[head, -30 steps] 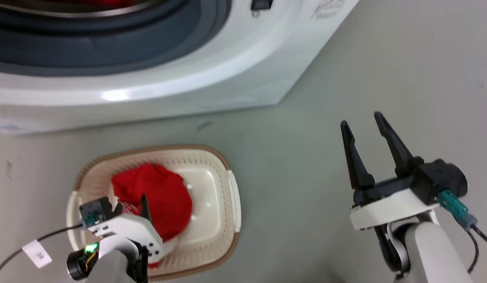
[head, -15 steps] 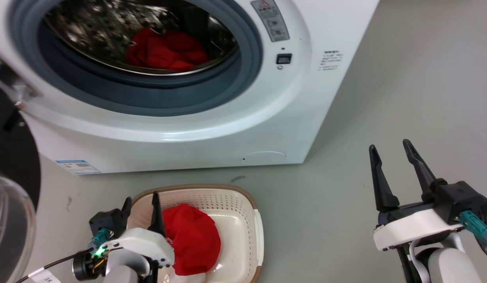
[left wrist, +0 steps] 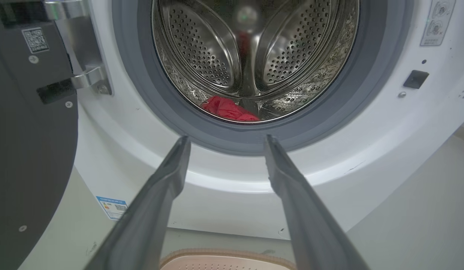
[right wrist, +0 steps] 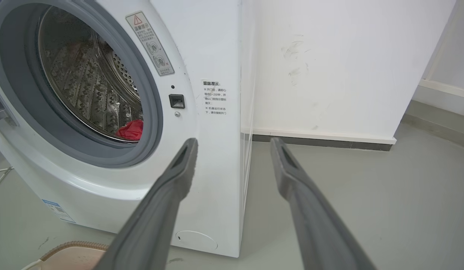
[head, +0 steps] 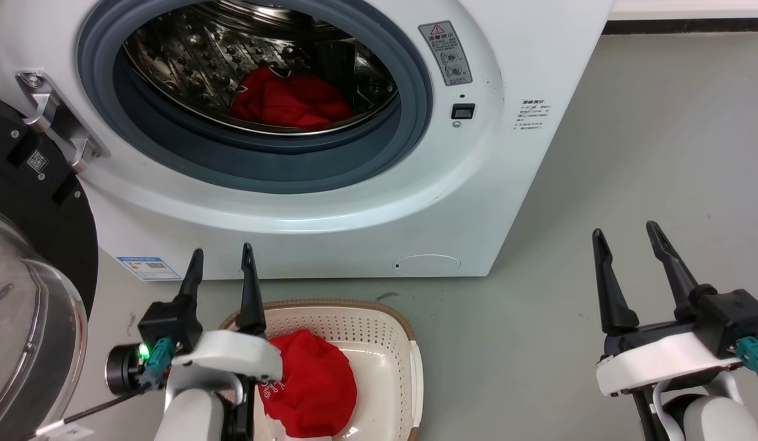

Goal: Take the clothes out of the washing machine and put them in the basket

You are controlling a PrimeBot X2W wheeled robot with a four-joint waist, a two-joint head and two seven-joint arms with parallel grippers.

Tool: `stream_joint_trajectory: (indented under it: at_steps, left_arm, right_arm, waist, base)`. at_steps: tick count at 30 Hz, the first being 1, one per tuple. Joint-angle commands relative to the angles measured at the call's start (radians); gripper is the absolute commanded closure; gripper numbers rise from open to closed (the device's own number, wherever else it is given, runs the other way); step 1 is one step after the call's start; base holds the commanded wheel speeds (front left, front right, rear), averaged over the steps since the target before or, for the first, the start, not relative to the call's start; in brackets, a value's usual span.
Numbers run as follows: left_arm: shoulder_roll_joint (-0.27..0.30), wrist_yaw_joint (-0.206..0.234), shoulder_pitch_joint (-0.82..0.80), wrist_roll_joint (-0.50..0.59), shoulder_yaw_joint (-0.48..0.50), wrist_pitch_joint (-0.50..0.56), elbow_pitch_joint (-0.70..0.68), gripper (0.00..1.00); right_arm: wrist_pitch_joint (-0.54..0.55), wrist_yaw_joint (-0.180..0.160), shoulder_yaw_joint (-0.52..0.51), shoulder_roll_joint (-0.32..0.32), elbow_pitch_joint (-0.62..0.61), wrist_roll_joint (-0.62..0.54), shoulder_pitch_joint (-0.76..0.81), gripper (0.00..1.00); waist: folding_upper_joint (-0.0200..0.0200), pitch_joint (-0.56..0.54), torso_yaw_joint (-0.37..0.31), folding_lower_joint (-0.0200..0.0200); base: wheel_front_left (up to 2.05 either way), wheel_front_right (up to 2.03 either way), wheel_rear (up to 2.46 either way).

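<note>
The white washing machine stands open before me, and a red garment lies in its steel drum. That garment also peeks over the grey ring in the left wrist view and the right wrist view. Another red garment lies in the cream basket on the floor below the machine. My left gripper is open and empty above the basket's far-left rim, fingers pointing at the porthole. My right gripper hangs open and empty over the floor, right of the machine.
The black-rimmed glass door is swung open at the far left, close to my left arm. Grey floor stretches to the right of the machine. A white wall with a dark skirting stands behind.
The head camera has tilted up, so the drum and door have come into view. My left gripper has lifted out of the basket, leaving the red garment there. Both grippers stay open.
</note>
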Motion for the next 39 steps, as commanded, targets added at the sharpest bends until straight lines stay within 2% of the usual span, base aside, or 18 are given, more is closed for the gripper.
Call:
stream_joint_trajectory:
  at_steps: [1,6,14,25,32,39]
  left_arm:
    - [-0.001,0.002,-0.023,0.016,-0.005,-0.003,-0.014,0.0]
    - [-0.001,-0.017,-0.118,0.047,-0.006,-0.003,0.009,0.0]
    - [0.025,-0.074,-0.35,0.061,0.01,-0.003,0.13,0.0]
    - [0.102,-0.129,-0.69,0.076,-0.002,0.013,0.371,0.0]
    - [0.159,-0.14,-0.91,0.095,-0.022,0.103,0.541,0.0]
    - [0.224,-0.136,-1.104,0.139,-0.062,0.25,0.683,0.0]
  right_arm:
    - [0.003,-0.001,-0.005,0.0,-0.01,0.0,0.01,0.0]
    - [0.003,-0.001,-0.008,0.0,-0.029,0.007,-0.007,0.0]
    - [-0.001,-0.001,0.025,0.0,-0.043,0.01,-0.054,0.0]
    - [-0.033,-0.001,0.077,0.0,-0.023,0.03,-0.132,0.0]
    - [-0.06,-0.001,0.116,0.0,0.003,0.043,-0.187,0.0]
    - [-0.094,-0.001,0.151,0.0,0.043,0.085,-0.226,0.0]
  waist:
    - [-0.0001,0.005,0.002,0.0002]
    - [-0.0001,0.048,0.009,0.0002]
    - [-0.0001,0.154,-0.008,0.0002]
    - [-0.0001,0.314,-0.061,0.0002]
    - [-0.0001,0.408,-0.109,0.0002]
    - [-0.0001,0.476,-0.177,0.0002]
  base:
    - [0.0,0.0,0.0]
    - [0.0,0.0,0.0]
    - [0.0,0.0,0.0]
    - [0.0,0.0,0.0]
    - [0.0,0.0,0.0]
    - [0.0,0.0,0.0]
